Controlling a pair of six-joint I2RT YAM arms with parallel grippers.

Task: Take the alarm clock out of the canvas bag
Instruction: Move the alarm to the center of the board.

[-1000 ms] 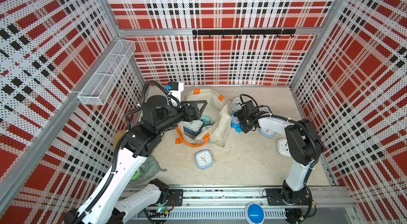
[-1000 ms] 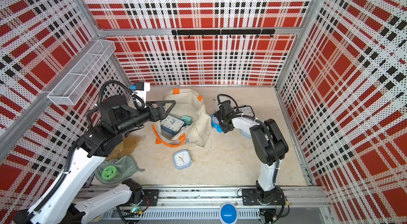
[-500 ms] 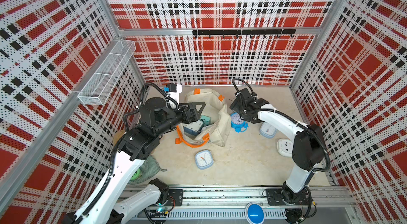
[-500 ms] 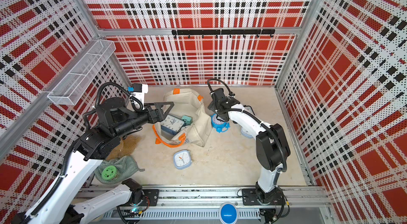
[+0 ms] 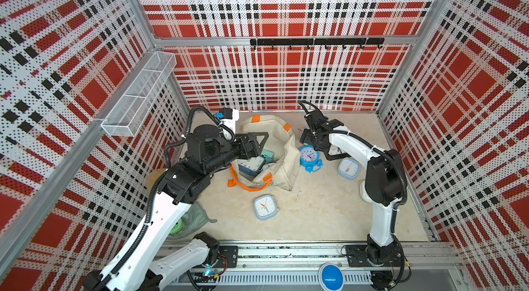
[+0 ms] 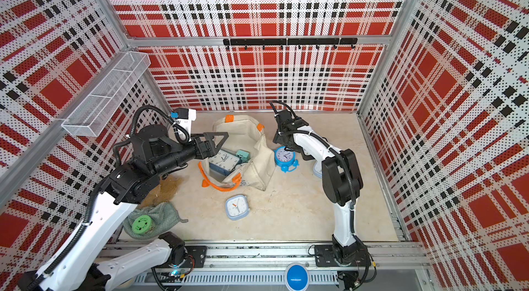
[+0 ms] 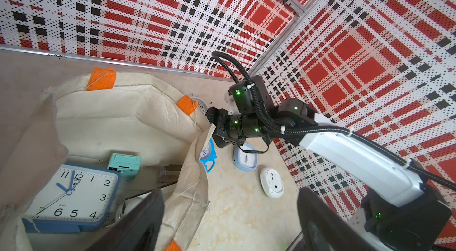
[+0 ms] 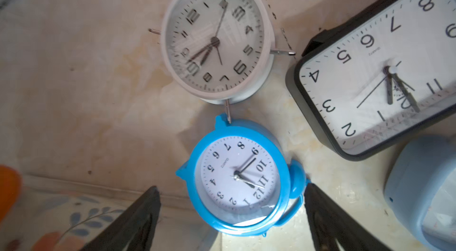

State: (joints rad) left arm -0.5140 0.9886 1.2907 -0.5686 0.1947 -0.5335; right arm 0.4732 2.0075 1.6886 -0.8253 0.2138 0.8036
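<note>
The cream canvas bag [image 5: 282, 143] [image 6: 252, 135] [image 7: 128, 114] lies open at mid table, orange handles at its mouth. Inside it lie a blue-framed square alarm clock [image 5: 252, 165] [image 6: 223, 160] [image 7: 71, 198] and a small teal clock [image 6: 242, 156] [image 7: 124, 164]. My left gripper [image 5: 254, 146] [image 6: 214, 146] [image 7: 229, 222] is open and held high over the bag's left side. A round blue twin-bell clock [image 5: 310, 157] [image 6: 284, 156] [image 8: 241, 183] stands on the table right of the bag. My right gripper [image 5: 307, 140] [image 8: 232, 215] hangs open above it, holding nothing.
Behind the blue clock lie a white round clock [image 8: 217, 37] and a black-framed square clock [image 8: 380, 69]. Pale blue square clocks lie at right [image 5: 348, 168] and in front of the bag [image 5: 265, 207]. A green cloth [image 6: 160, 215] lies front left, a white oval device [image 7: 271, 182] at right.
My right arm has risen and drawn back from the blue twin-bell clock, which stays on the table beside the bag. The left arm has hardly moved.
</note>
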